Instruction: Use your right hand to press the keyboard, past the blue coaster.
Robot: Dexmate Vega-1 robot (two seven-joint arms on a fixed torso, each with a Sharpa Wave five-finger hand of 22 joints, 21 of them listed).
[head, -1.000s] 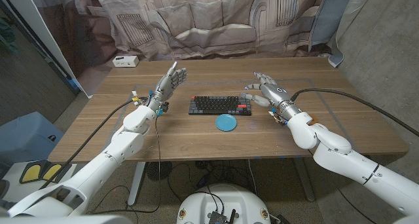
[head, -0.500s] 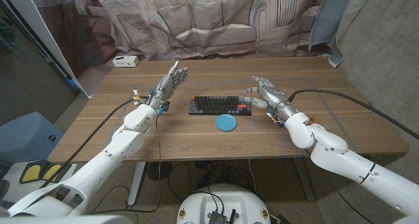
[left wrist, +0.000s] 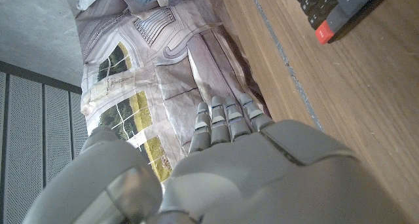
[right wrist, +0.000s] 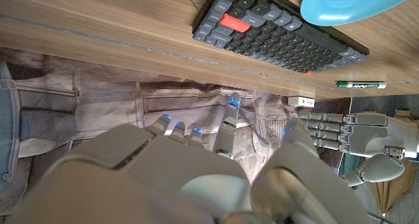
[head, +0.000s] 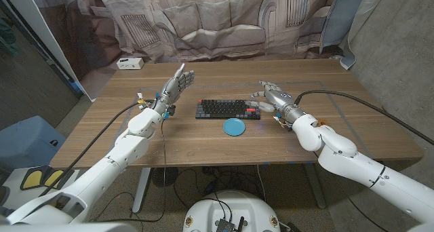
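Note:
A dark keyboard (head: 228, 109) with grey and red keys lies at the table's middle; its keys also fill part of the right wrist view (right wrist: 275, 34) and one corner shows in the left wrist view (left wrist: 330, 8). A round blue coaster (head: 235, 127) (right wrist: 353, 2) lies just in front of it. My right hand (head: 273, 98) hovers at the keyboard's right end, fingers spread and holding nothing, fingertips (head: 256, 96) near the end keys. My left hand (head: 176, 83) stands upright left of the keyboard, fingers apart and empty; it also appears in the right wrist view (right wrist: 357, 142).
A white box (head: 129, 64) sits at the table's far left corner. A green marker (right wrist: 360, 84) lies on the table left of the keyboard. A printed cloth (head: 217, 22) hangs behind the table (head: 203, 147). Cables trail from both arms.
My right hand has crept left, closer to the keyboard's right end. The left hand, the keyboard and the coaster have stayed put.

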